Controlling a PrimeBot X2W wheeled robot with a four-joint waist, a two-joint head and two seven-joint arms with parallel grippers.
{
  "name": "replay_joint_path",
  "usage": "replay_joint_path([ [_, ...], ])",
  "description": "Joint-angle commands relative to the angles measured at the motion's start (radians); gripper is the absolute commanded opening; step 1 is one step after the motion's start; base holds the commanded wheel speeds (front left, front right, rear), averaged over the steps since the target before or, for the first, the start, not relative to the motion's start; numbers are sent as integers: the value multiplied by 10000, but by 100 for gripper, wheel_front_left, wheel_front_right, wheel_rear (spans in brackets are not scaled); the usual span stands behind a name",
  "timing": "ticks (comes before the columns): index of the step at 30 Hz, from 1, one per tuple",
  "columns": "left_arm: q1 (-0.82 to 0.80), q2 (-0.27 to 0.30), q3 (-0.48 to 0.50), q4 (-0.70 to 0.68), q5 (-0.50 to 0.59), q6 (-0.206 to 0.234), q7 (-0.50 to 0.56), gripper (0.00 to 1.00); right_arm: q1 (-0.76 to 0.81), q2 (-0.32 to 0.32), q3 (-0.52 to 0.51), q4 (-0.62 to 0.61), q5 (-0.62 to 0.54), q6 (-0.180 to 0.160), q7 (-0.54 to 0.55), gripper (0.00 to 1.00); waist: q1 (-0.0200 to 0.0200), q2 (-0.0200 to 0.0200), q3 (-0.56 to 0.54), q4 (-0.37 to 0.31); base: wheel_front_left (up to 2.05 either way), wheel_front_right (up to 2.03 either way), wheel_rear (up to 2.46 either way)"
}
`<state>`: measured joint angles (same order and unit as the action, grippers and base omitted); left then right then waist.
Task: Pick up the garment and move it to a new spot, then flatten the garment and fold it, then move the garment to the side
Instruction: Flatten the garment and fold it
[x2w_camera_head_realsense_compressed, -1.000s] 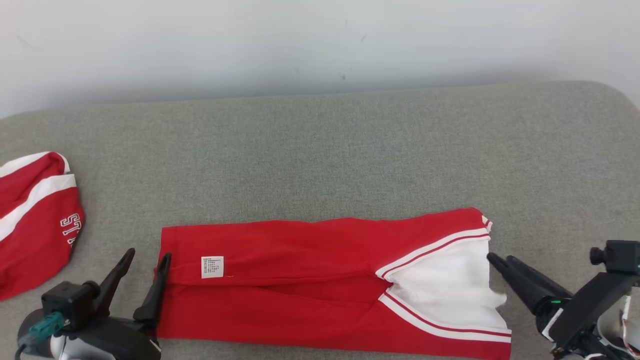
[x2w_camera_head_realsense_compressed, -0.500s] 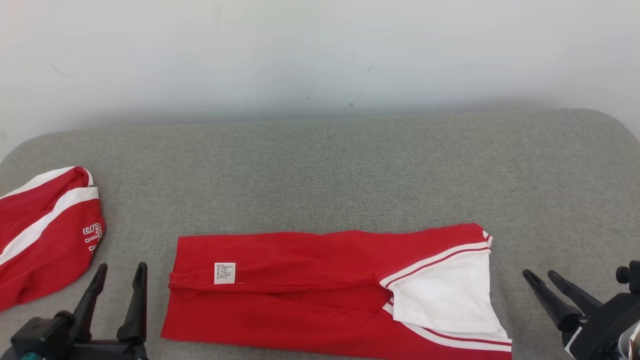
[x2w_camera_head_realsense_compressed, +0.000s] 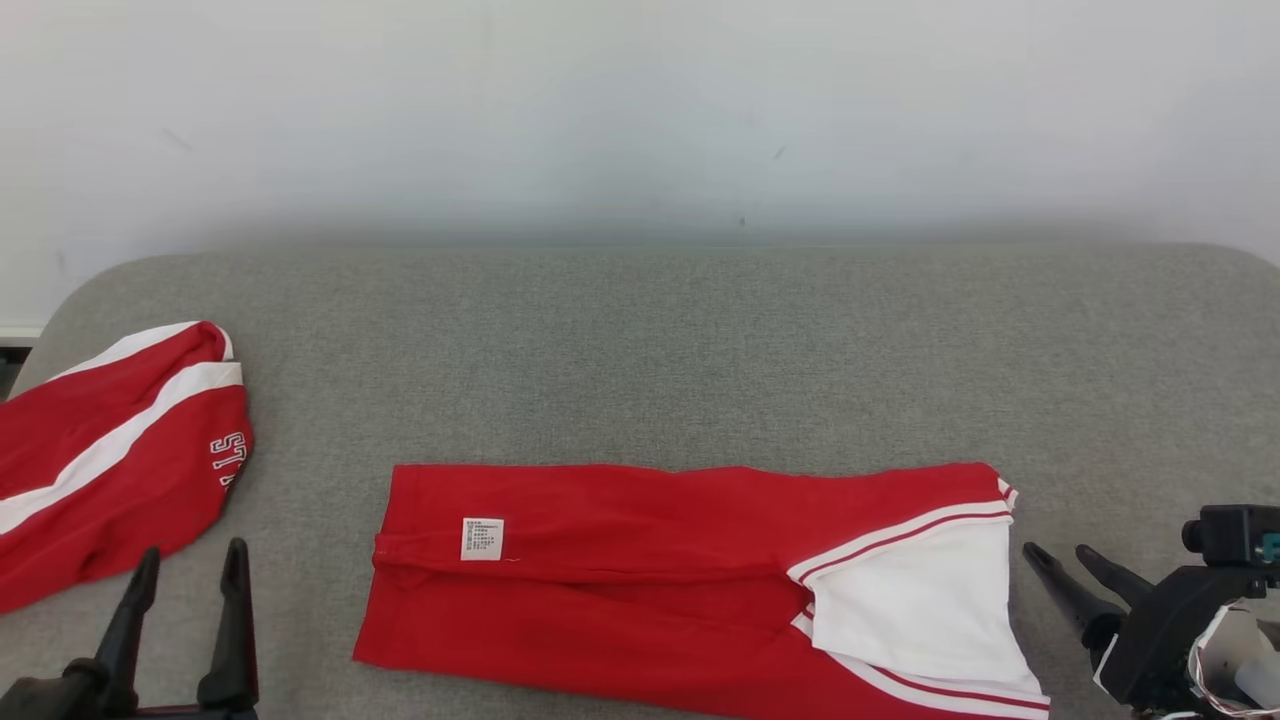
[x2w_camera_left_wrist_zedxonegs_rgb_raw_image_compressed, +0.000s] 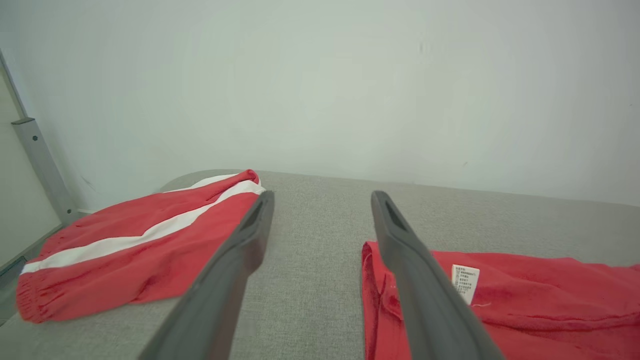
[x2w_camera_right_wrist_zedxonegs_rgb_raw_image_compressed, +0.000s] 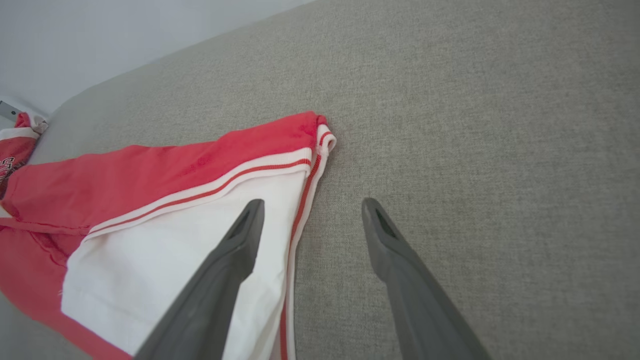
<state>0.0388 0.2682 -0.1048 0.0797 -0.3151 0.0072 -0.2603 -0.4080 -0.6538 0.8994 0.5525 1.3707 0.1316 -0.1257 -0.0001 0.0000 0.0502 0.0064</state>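
Red garment (x2w_camera_head_realsense_compressed: 640, 570) lies folded into a long band along the front edge of the grey cushion (x2w_camera_head_realsense_compressed: 640, 350). Left gripper (x2w_camera_head_realsense_compressed: 193, 550) and right gripper (x2w_camera_head_realsense_compressed: 1057, 549) are spread and empty off its ends. Further folding and moving it aside look left

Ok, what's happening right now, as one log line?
garment: folded long, flat on grey cushion | left gripper: open, empty, beside garment's left end | right gripper: open, empty, beside garment's right end
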Motion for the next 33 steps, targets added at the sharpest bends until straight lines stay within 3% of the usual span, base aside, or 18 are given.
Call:
replay_joint_path([
  [1,142,40,66,-42,120,-7,-56,100,-79,21,6,66,-15,-19,24,100,1,0,1,48,0,0,0],
  [21,94,-429,454,80,460,-375,-56,100,-470,1331,303,1770,-37,-19,2608,100,1,0,38,514,0,0,0],
  [22,82,-443,461,93,475,-393,-56,100,-441,1385,295,1795,0,-17,2697,89,1,0,39,527,0,0,0],
  [23,65,-467,474,96,500,-408,-57,100,-450,1423,304,1777,-29,-16,2725,38,1,0,45,540,0,0,0],
  [24,55,-492,485,103,511,-417,-56,100,-472,1454,276,1739,-44,-11,2702,4,1,0,54,550,0,0,0],
  [25,49,-516,490,115,522,-429,-57,100,-482,1466,258,1710,-58,-11,2697,0,1,0,64,558,0,0,0],
  [33,28,-699,599,204,622,-597,-56,100,-883,944,-46,1544,-344,-14,2361,0,1,0,152,478,0,0,0],
])
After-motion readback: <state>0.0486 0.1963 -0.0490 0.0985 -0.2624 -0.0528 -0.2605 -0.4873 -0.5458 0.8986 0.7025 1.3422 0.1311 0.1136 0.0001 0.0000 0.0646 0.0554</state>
